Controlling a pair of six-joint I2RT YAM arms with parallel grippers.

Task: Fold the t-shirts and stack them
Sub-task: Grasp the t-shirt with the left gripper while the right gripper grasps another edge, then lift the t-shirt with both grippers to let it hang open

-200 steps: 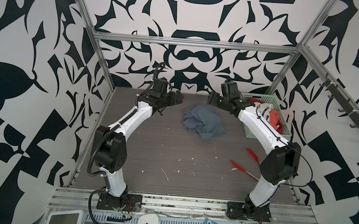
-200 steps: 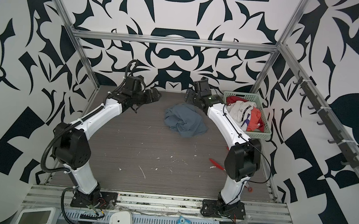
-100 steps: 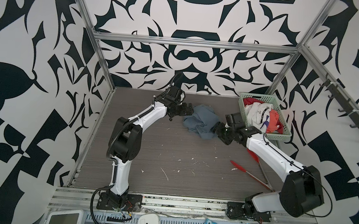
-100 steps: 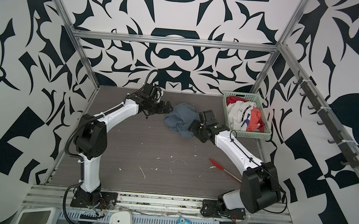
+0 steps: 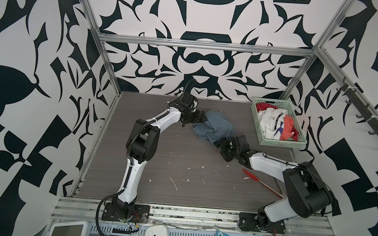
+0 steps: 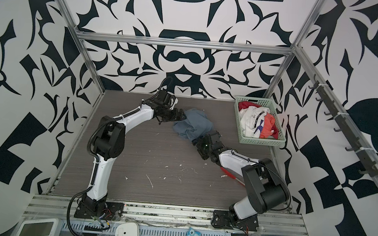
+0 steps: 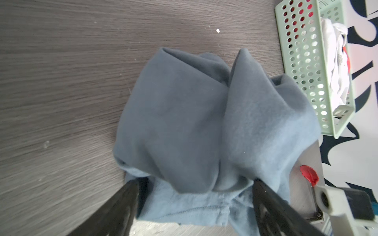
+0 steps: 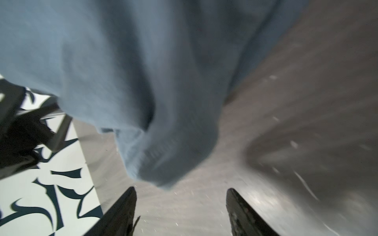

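A slate blue-grey t-shirt [image 5: 214, 127] [image 6: 194, 123] lies crumpled at the back middle of the table. My left gripper [image 5: 203, 119] is low at its far left edge. In the left wrist view this gripper [image 7: 196, 183] stands open, its jaws wide on either side of the shirt's stitched hem [image 7: 190, 208]. My right gripper [image 5: 218, 144] is at the shirt's near right end. In the right wrist view it [image 8: 181, 190] is open over bare table, with a hanging fold of the shirt [image 8: 163, 159] just beyond its fingertips. More t-shirts, white [image 5: 273, 121] and red-orange [image 5: 287, 127], are bunched in the basket.
The pale green lattice basket [image 5: 276, 143] [image 7: 302, 61] stands at the back right, close to the blue-grey shirt. A pair of red-tipped tongs [image 5: 259, 179] lies on the table beside my right forearm. White scraps dot the grey wood-grain table [image 5: 179, 169].
Both arms have come down from a raised pose at the back. The left gripper has moved to the shirt's far left edge, the right one round to its near right end.
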